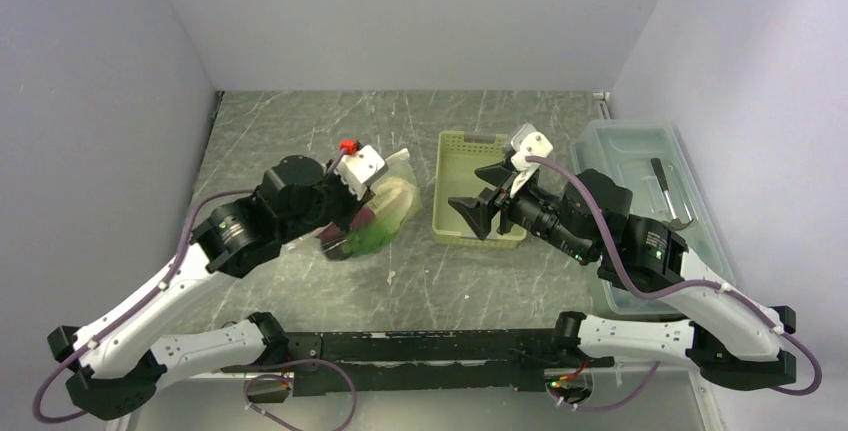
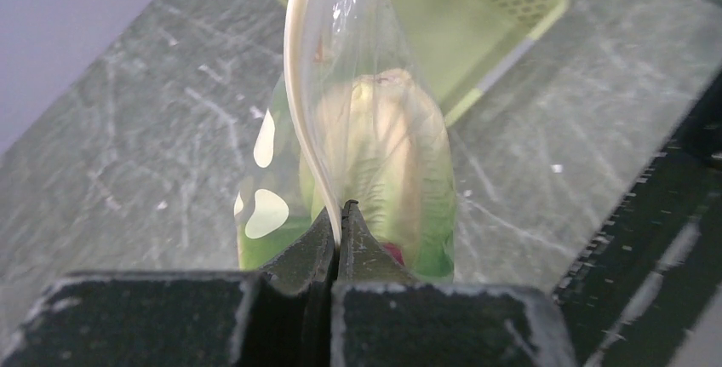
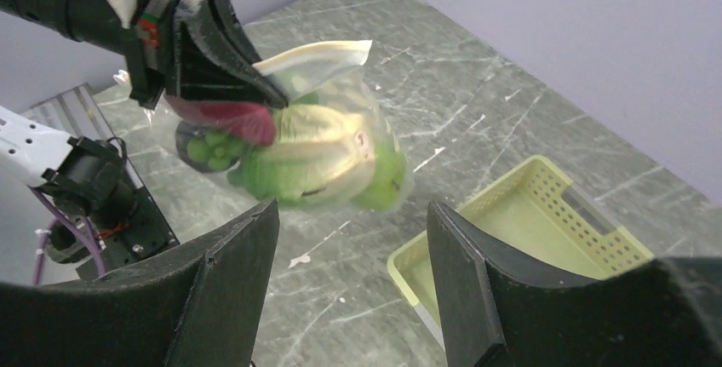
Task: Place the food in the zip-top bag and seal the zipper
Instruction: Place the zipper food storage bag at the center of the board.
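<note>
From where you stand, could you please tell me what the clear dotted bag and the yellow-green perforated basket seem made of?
The clear dotted bag: thin glossy plastic film, see-through and creased. The yellow-green perforated basket: probably rigid matte moulded plastic, given its even hole rows.

We read no text, label, brand, number or sign in any view; the zip-top bag [image 2: 366, 129] bears only blank white dots.

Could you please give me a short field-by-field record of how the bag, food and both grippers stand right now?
left gripper: shut on the whitish zipper strip of the clear dotted plastic bag
bag contents: green leafy lettuce, green grapes, red strip
right gripper: open, empty, apart from the bag
yellow-green perforated basket: beside the bag
seal: cannot tell
</note>
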Tool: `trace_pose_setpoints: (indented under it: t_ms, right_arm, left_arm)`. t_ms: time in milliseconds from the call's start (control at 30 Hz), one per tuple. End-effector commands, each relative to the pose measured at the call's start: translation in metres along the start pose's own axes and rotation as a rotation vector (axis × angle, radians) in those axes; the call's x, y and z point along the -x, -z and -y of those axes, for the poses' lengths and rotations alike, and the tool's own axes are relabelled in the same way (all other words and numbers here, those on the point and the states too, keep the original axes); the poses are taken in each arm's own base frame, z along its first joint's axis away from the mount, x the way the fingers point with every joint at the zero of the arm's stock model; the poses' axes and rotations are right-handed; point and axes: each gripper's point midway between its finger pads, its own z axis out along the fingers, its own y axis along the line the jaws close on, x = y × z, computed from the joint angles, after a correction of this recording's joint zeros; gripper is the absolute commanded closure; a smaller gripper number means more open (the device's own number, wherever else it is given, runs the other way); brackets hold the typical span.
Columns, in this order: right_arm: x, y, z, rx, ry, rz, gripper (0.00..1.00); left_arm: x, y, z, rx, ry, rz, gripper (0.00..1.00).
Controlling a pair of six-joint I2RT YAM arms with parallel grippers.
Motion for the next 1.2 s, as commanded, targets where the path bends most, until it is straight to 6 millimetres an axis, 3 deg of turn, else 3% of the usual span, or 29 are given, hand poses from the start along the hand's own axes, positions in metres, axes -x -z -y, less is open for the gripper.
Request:
trace_pose_setpoints:
  t_ms: [0, 133, 467, 833, 967, 1167]
  right_arm:
    - [-0.010, 0.005, 0.009, -0.048, -0.017, -0.009, 0.32]
    - [-0.022, 0.003, 0.005, -0.035, -0.032, -0.038, 0.32]
    - [-0.051, -0.004, 0.004, -0.047, -0.054, -0.081, 0.32]
    - [-0.062, 0.003, 0.001, -0.024, -0.079, -0.085, 0.31]
    - [-0.065, 0.006, 0.004, -0.035, -0.080, -0.087, 0.31]
    - [-0.066, 0.010, 0.006, -0.039, -0.072, -0.080, 0.30]
  left_arm:
    - [0.032, -0.003, -0.046, 0.231, -0.107, 0.064, 1.00]
    - [0.029, -0.019, -0.078, 0.397, -0.186, 0.002, 1.00]
    - [-0.014, -0.074, -0.146, 0.615, -0.248, -0.222, 1.00]
    - [-0.059, -0.091, -0.233, 0.855, -0.407, -0.456, 1.00]
    - [-0.076, -0.113, -0.232, 0.841, -0.397, -0.492, 1.00]
    - [-0.107, -0.152, -0.193, 0.737, -0.398, -0.557, 1.00]
